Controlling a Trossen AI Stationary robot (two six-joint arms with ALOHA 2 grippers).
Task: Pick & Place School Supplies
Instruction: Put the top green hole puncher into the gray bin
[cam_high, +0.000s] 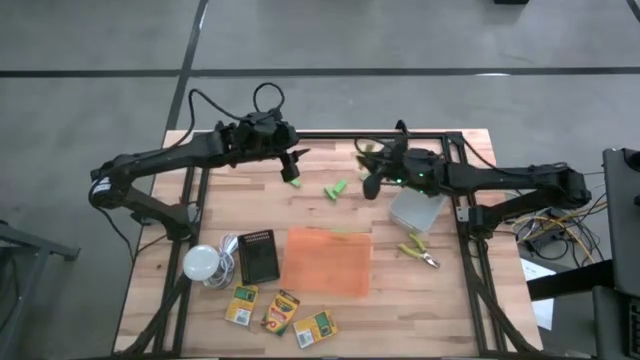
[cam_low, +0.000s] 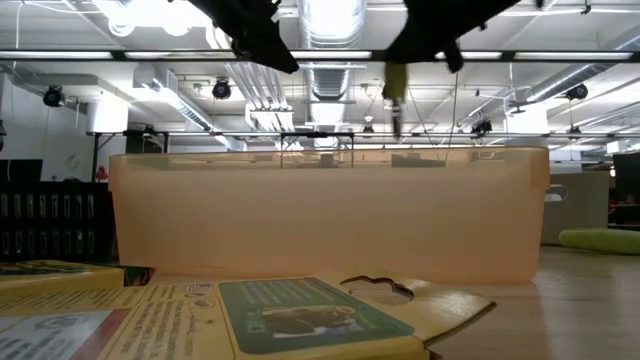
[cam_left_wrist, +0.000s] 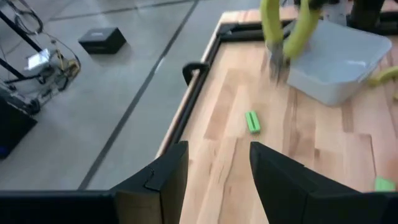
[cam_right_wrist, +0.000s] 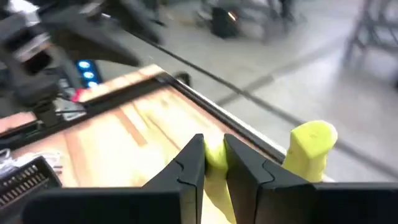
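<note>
My right gripper (cam_high: 374, 172) hovers over the table's far middle, shut on a yellow-handled scissor-like tool (cam_left_wrist: 285, 32) that also shows in the low view (cam_low: 395, 88). A second such tool (cam_high: 420, 252) lies flat near the right edge. My left gripper (cam_high: 296, 160) is open above the far-left part of the table and touches nothing; in its wrist view (cam_left_wrist: 217, 180) a green block (cam_left_wrist: 252, 121) lies ahead of the fingers. Three green blocks (cam_high: 293, 179) (cam_high: 335, 188) lie on the wood. Three crayon boxes (cam_high: 281, 312) lie flat by the near edge. My right gripper pinches one yellow handle (cam_right_wrist: 215, 157) of the scissor-like tool between its two fingers, while the other yellow handle (cam_right_wrist: 313, 147) sticks out beside them. The tool is lifted clear of the table and hangs with its metal tips (cam_low: 397, 125) pointing down.
An orange translucent tray (cam_high: 328, 261) sits at the near middle and fills the low view (cam_low: 330, 215). A pale open box (cam_high: 415, 208) lies under the right arm. A white bulb with cord (cam_high: 203, 263) and a black block (cam_high: 260, 255) are at the near left.
</note>
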